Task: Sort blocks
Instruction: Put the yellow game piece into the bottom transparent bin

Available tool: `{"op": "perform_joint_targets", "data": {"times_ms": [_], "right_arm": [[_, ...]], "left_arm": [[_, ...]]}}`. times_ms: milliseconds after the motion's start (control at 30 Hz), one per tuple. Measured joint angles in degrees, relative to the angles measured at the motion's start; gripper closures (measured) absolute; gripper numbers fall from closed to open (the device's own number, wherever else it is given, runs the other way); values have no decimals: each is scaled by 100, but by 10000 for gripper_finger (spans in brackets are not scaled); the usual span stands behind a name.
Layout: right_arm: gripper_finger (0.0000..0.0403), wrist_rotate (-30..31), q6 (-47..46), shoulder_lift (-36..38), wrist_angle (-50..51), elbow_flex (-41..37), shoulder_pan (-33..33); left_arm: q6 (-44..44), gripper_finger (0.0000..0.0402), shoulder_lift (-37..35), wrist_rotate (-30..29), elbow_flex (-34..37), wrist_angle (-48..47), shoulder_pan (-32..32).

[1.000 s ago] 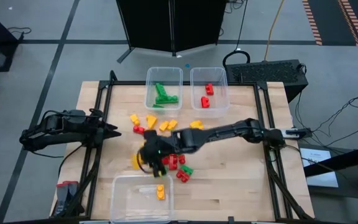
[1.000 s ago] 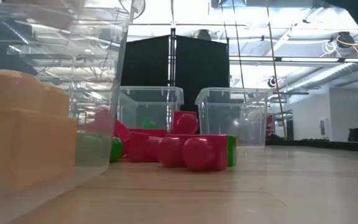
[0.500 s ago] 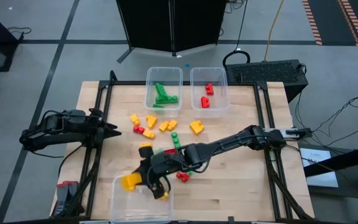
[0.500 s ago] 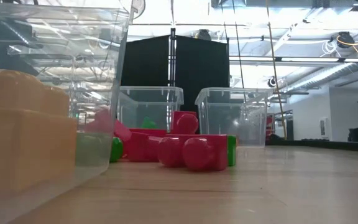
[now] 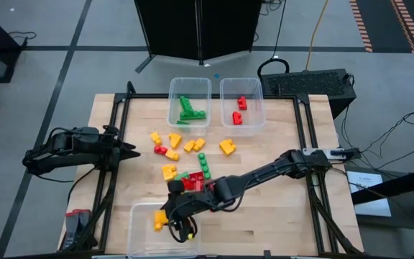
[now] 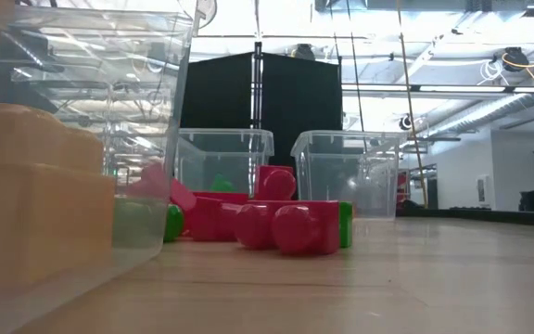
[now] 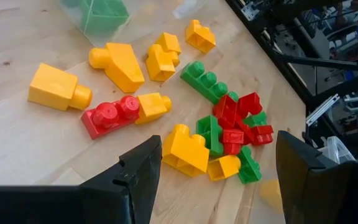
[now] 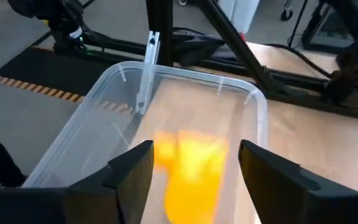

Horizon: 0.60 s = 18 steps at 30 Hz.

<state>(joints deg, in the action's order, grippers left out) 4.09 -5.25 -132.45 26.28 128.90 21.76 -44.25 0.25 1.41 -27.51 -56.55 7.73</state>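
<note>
Loose blocks (image 5: 192, 147) in red, green and yellow lie in the middle of the table, also seen in the left wrist view as a block pile (image 7: 222, 134). My right gripper (image 5: 172, 219) hangs open over the near clear tub (image 5: 139, 237). A yellow block (image 8: 191, 171) shows blurred inside that tub (image 8: 185, 70), beyond the spread fingers of my right gripper (image 8: 196, 149) and apart from them. My left gripper (image 5: 136, 151) waits open at the table's left, and nothing stands between the fingers of this left gripper (image 7: 217, 138).
A far tub (image 5: 189, 108) holds green blocks and the tub beside it (image 5: 241, 108) holds red ones. Another yellow block (image 5: 185, 230) lies in the near tub. In the low view, red blocks (image 6: 286, 224) sit beside that tub's wall (image 6: 156, 139). Bare tabletop (image 5: 279, 216) lies right of the near tub.
My right gripper has swung from the block pile toward the table's near edge, out over the near tub, rolling a little, with a yellow block at its fingers. That block now shows inside the tub, apart from the fingers.
</note>
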Motion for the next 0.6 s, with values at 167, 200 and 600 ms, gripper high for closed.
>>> {"op": "perform_joint_targets", "data": {"times_ms": [167,200,600], "right_arm": [[162,-122,-36,-32,20,0,13],[163,-93,-30,-31,18,0,13],[185,2467,-1793,1352,5120,550,-367]], "left_arm": [[106,191,-2,1,0,0,1],[126,191,-2,2,0,0,1],[159,191,0,4,0,0,2]]}}
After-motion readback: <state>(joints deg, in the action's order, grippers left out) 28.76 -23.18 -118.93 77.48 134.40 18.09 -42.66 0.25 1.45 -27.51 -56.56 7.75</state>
